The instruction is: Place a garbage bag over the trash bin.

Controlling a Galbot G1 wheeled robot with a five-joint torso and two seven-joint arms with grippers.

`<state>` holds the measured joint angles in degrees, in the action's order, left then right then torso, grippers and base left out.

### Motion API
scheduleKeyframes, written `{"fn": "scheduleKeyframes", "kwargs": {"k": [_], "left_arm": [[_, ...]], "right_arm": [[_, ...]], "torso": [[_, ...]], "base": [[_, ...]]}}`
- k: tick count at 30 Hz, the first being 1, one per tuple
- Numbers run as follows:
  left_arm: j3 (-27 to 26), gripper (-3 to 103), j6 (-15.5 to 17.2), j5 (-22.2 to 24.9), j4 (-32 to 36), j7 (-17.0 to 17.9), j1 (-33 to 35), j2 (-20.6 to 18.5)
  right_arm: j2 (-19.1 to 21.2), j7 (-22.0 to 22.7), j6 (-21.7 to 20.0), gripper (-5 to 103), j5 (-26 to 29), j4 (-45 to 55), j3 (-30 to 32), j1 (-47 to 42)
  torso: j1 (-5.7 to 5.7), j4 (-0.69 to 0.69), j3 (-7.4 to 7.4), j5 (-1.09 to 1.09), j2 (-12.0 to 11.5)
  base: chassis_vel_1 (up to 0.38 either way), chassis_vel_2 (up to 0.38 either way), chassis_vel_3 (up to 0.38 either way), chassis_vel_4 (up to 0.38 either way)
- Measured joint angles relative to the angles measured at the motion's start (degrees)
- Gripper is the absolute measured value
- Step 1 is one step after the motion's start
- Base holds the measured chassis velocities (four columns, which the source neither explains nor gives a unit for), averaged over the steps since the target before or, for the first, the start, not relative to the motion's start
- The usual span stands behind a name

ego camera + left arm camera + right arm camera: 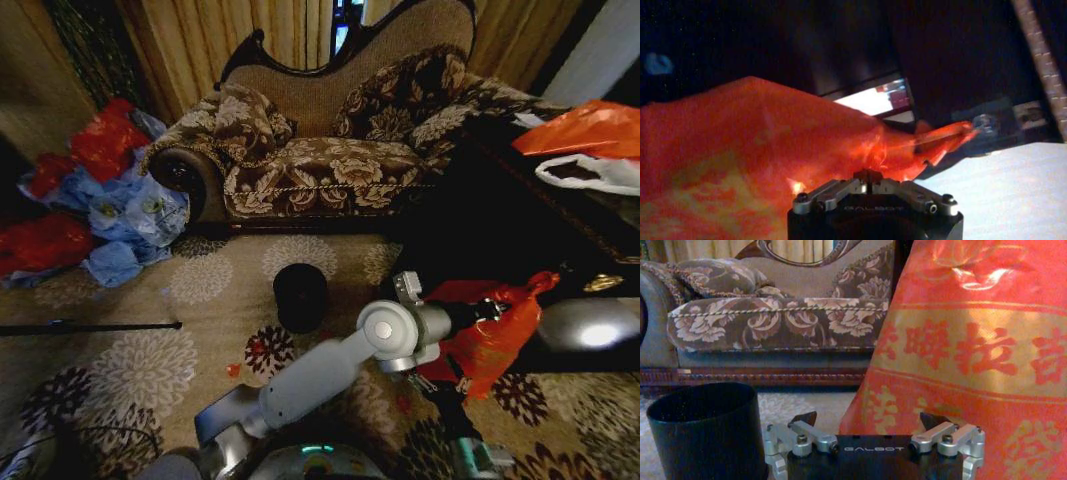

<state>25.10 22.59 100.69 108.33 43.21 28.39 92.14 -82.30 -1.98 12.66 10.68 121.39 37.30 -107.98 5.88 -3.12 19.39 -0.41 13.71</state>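
Observation:
The garbage bag (490, 345) is a glossy red-orange plastic bag that hangs off the floor to the right of the trash bin. My left gripper (868, 184) is shut on the bag's upper edge (740, 140); in the head view this gripper (492, 310) sits at the bag's top. The trash bin (300, 296), small, black and round, stands upright on the carpet in front of the sofa. My right gripper (870, 421) is open and low, with the bag (973, 350) close beside one finger and the bin (703, 432) beside the other.
A floral sofa (320, 160) stands behind the bin. Blue and red bags (110, 215) are piled on the floor at the left. A dark table (540, 220) at the right carries an orange bag (585, 130) and a white bag (590, 172). A black rod (90, 326) lies on the carpet.

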Motion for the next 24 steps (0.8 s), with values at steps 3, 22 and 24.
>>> {"fn": "scheduleKeyframes", "kwargs": {"k": [3, 22, 24], "left_arm": [[-0.28, 0, 0.36, 0.17, 0.01, 2.15, -0.15, 0.00], [-5.07, 0, 3.85, -0.84, 1.98, 7.27, 2.03, -4.54], [-5.42, 0, 4.02, -0.80, 2.17, 7.36, 2.38, -4.99]], "right_arm": [[0.14, 0.01, -0.05, 100, 0.00, -0.02, -0.10, 0.07], [-0.04, 0.05, -0.18, 100, -0.01, -0.29, 0.06, 0.23], [-0.02, 0.06, -0.21, 100, -0.01, -0.28, 0.06, 0.26]], "torso": [[0.00, 0.00, 0.00, 0.00, 0.00], [0.00, 0.00, 0.00, -0.01, 0.00], [0.00, 0.00, 0.00, -0.01, 0.00]], "base": [[0.000, 0.000, 0.000, 0.000], [0.000, 0.000, 0.000, 0.000], [0.000, 0.000, 0.000, 0.000]]}}
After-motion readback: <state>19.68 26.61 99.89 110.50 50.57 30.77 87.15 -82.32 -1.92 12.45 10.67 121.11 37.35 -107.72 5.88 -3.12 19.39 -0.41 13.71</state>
